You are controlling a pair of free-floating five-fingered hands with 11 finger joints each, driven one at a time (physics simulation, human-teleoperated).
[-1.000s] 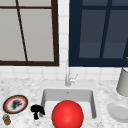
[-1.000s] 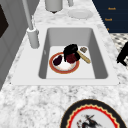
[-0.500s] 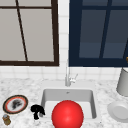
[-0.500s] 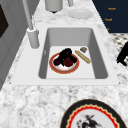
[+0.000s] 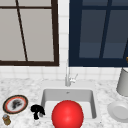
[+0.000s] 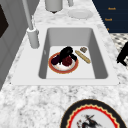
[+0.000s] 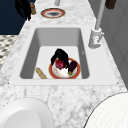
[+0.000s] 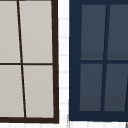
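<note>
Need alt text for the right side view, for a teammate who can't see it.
A black hand curls over a dark red round vegetable on an orange-rimmed plate in the white sink, beside a purple eggplant. Another black hand hangs above the counter's far corner.

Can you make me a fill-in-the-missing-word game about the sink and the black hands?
1. The right hand is down in the sink, over a plate with a ___ rim.
2. The eggplant lying on that plate is dark ___.
3. The brown stick lies on the sink's floor, not on the ___.
4. In the front view, the left hand is over the counter on the ___ side of the sink.

Missing words: red; purple; plate; left.
</note>
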